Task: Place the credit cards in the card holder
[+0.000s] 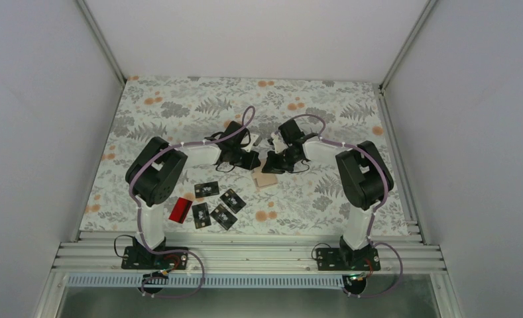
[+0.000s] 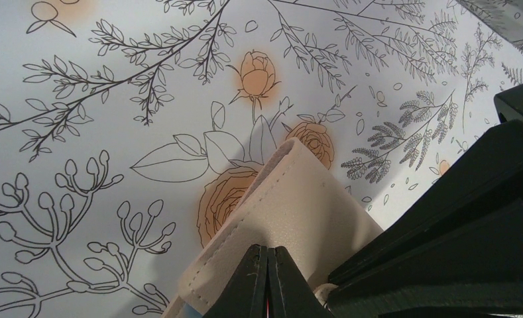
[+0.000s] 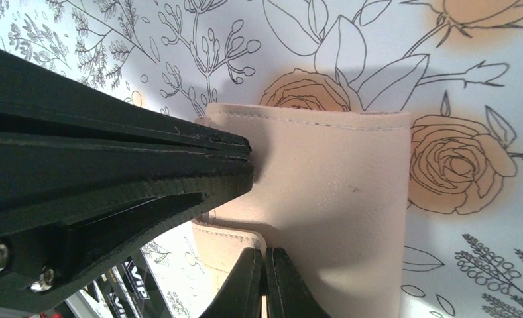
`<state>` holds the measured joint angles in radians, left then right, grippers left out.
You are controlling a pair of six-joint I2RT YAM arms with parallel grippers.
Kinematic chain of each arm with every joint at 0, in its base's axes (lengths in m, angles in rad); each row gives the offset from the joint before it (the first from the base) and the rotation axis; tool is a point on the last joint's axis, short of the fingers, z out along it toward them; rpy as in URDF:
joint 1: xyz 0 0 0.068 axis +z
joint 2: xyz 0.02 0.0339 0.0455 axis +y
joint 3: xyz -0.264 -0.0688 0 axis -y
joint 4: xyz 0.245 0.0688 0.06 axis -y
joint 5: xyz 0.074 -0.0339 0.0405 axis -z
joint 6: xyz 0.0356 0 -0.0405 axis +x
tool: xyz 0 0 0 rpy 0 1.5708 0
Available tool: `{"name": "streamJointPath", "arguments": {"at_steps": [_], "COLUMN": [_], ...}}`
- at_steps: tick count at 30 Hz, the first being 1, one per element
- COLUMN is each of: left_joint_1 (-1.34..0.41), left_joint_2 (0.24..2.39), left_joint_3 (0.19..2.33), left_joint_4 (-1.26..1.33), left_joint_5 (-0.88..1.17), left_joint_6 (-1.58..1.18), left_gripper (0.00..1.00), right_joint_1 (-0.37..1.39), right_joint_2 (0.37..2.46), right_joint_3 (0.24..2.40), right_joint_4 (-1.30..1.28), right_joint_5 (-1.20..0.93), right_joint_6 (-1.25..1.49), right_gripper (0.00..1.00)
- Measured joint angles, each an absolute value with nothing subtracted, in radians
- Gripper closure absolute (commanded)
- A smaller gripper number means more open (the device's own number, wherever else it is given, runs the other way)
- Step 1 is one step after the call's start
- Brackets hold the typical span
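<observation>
Thin black and red credit cards (image 1: 201, 214) are left unpocketed by the table's (image 1: 179, 112) near edge, while the tan folding card holder (image 1: 265, 177) is pinched by the tightly closed fingers of the left gripper (image 2: 266, 265) and right gripper (image 3: 265, 268).

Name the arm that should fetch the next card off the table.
Probably left. The loose black and red cards lie on its side, near its base, while the right gripper is shut on the tan folding card holder, steadying it.
</observation>
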<state>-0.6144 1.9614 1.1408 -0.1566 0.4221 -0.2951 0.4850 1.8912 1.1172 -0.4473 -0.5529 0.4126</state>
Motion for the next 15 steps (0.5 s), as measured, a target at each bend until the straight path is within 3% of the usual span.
{"name": "streamJointPath", "arguments": {"at_steps": [8, 15], "left_joint_1": [-0.616, -0.619], "left_joint_2": [1.961, 1.956], "left_joint_3": [1.137, 1.131], "left_joint_4": [-0.149, -0.140], "left_joint_5": [0.419, 0.413], "left_joint_6": [-0.295, -0.295], "left_gripper": [0.98, 0.97], "right_joint_1": [0.491, 0.496], "right_joint_2": [1.891, 1.889], "right_joint_3": [1.121, 1.127], "right_joint_4": [-0.459, -0.461], "right_joint_5": [-0.521, -0.530], "right_joint_6": [0.414, 0.410], "right_gripper": [0.96, 0.74]}}
